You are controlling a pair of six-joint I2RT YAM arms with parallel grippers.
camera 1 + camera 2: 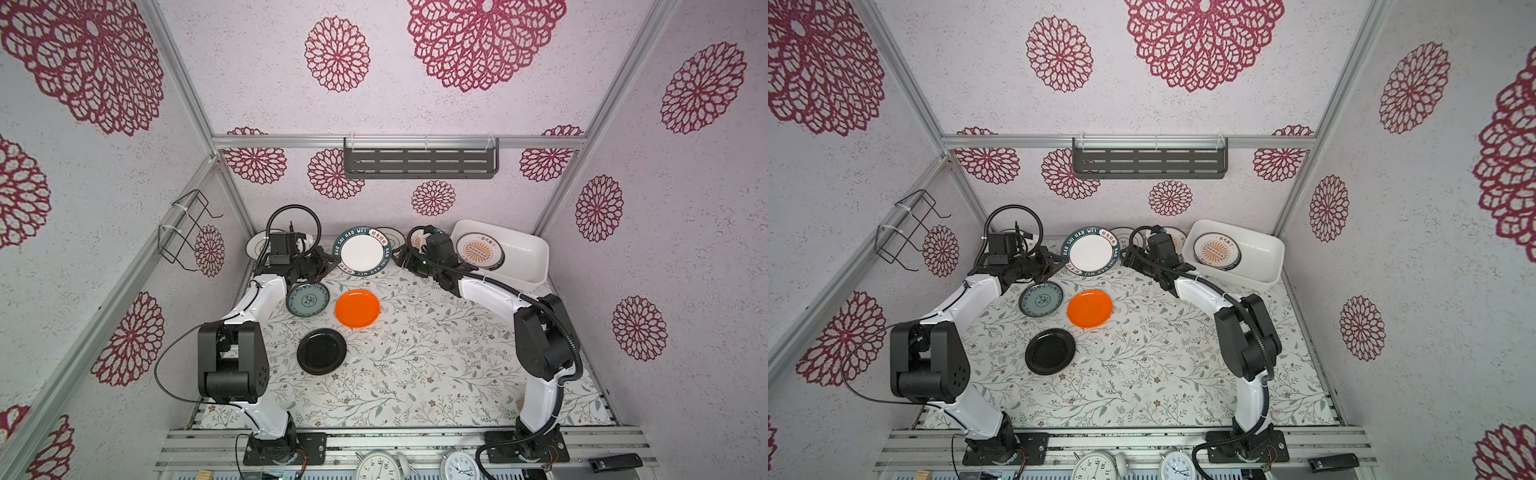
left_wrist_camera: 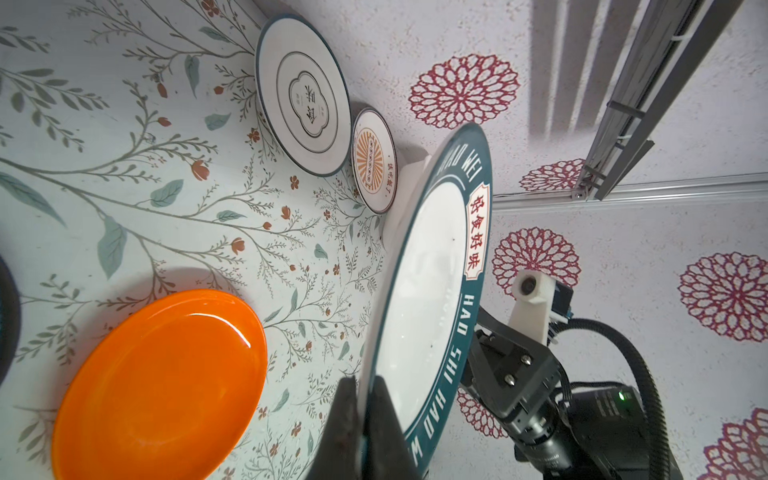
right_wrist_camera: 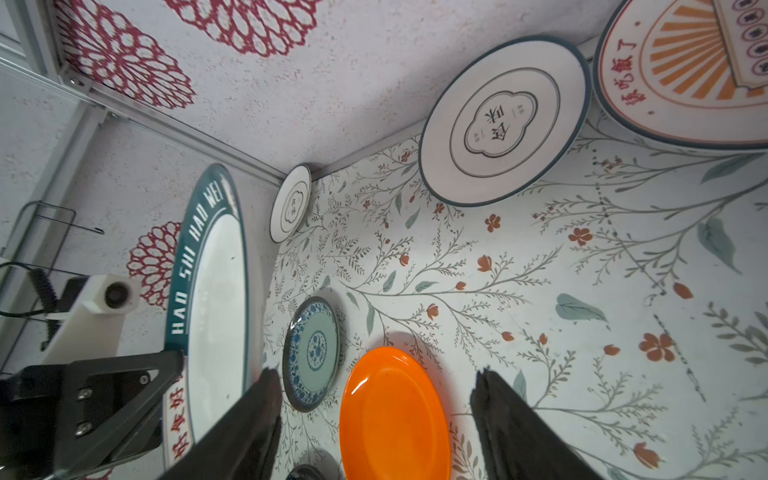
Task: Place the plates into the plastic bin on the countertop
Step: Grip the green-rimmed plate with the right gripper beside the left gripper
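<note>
The green-rimmed plate (image 1: 360, 251) hangs tilted above the worktop (image 1: 415, 353), at upper centre in both top views. The left hand (image 1: 330, 262) pinches its lower left rim, with its fingers (image 2: 345, 424) pressed on either face. The right hand (image 3: 376, 374) stands spread just beside the plate's right edge, and the plate lies outside its gap; contact cannot be told. Further right, the plastic bin (image 1: 530, 249) holds a sunburst plate (image 1: 480, 249). Below centre lie the teal plate (image 1: 307, 300), the orange plate (image 1: 357, 308) and the black plate (image 1: 321, 351). Ringed plates (image 3: 503, 120) sit along the back wall.
</note>
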